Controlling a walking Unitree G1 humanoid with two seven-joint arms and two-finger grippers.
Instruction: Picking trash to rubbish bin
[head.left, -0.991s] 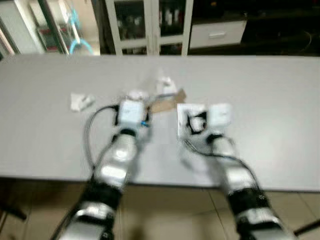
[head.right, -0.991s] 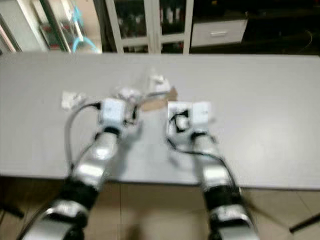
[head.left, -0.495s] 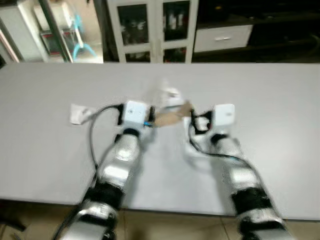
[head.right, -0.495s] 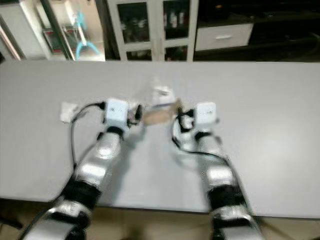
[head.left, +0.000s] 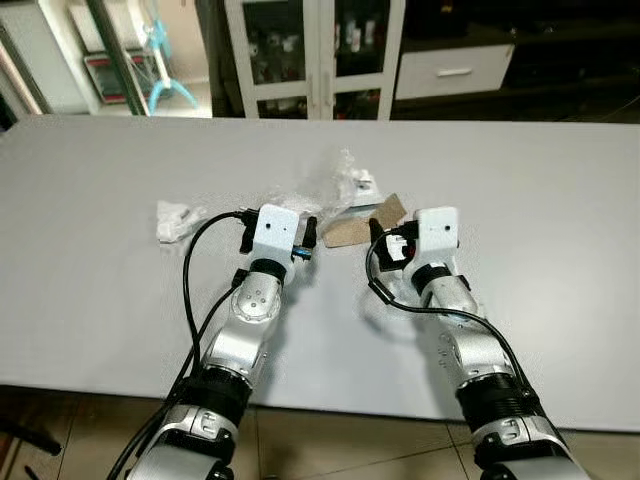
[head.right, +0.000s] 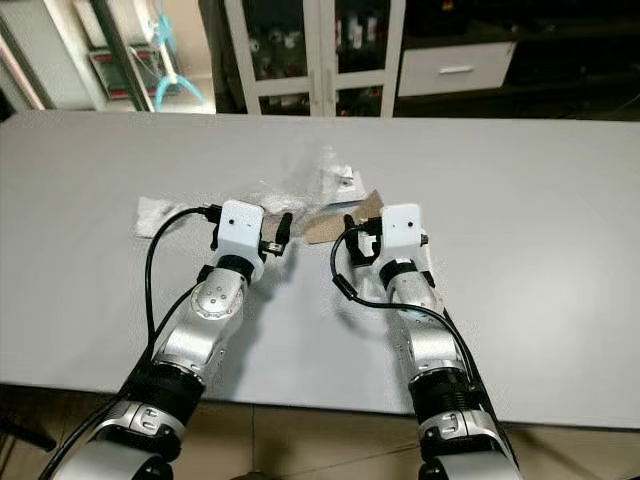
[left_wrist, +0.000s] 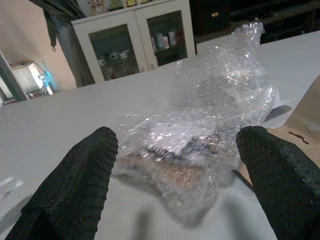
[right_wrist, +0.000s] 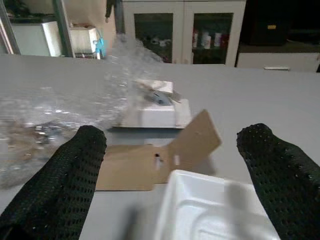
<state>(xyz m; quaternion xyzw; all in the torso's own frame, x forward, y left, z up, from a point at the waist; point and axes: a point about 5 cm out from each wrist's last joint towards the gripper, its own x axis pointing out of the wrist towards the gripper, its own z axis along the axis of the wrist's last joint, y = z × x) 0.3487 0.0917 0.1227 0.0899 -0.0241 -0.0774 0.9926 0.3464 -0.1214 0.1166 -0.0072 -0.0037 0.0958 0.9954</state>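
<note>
- From my head cameras, both my arms reach out over the grey bench (head.left: 560, 260). My left fingers (head.left: 308, 238) sit at the near edge of a crumpled sheet of clear bubble wrap (head.left: 320, 190), and my right fingers (head.left: 385, 245) sit at the near end of a flat brown cardboard piece (head.left: 362, 222).
- Still from the head, a small white box (head.right: 338, 183) lies just beyond the cardboard, partly under the wrap. A crumpled white scrap (head.left: 175, 220) lies alone on the bench, well to the left of my left arm. Beyond the bench's far edge stands a white glass-door cabinet (head.left: 320, 50).
- Along my left wrist, my left fingers (left_wrist: 70, 190) are spread wide, one pad on each side of the bubble wrap (left_wrist: 210, 130). They hold nothing; whether the pads touch the wrap I cannot tell.
- Along my right wrist, my right fingers (right_wrist: 65, 185) are also spread wide and empty. Between them lies a white moulded plastic tray (right_wrist: 210, 210), with the cardboard piece (right_wrist: 165, 155) just past it, one flap tilted up. The white box (right_wrist: 152, 110) rests beyond the cardboard, the bubble wrap (right_wrist: 60, 105) draped beside and over it.
</note>
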